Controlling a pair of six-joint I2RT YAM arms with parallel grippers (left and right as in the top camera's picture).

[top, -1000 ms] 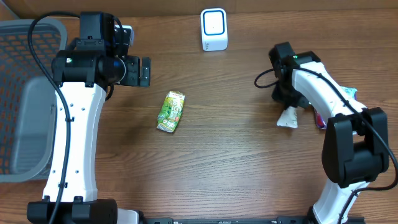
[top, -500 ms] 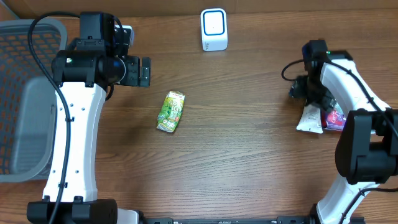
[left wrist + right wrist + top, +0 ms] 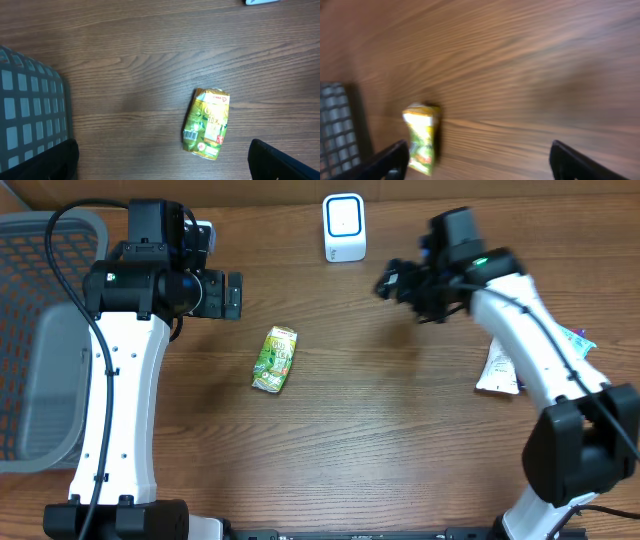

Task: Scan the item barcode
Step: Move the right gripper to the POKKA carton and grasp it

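The right wrist view is smeared, so the print on the packet point(image 3: 422, 137) cannot be read there. The basket point(image 3: 30, 240) is cut off at the left edge. The left gripper point(image 3: 162, 162) hangs over the table point(image 3: 350, 440) with its fingers spread wide, holding nothing. The right gripper point(image 3: 480, 160) is spread wide too, also empty. The green and yellow packet lies flat mid-table between the arms, crinkled, with a small barcode point(image 3: 190, 134) facing up near one corner.

Both arms hover, left gripper point(image 3: 230, 295) spread wide and empty, right gripper point(image 3: 392, 280) apparently spread too, view blurry.
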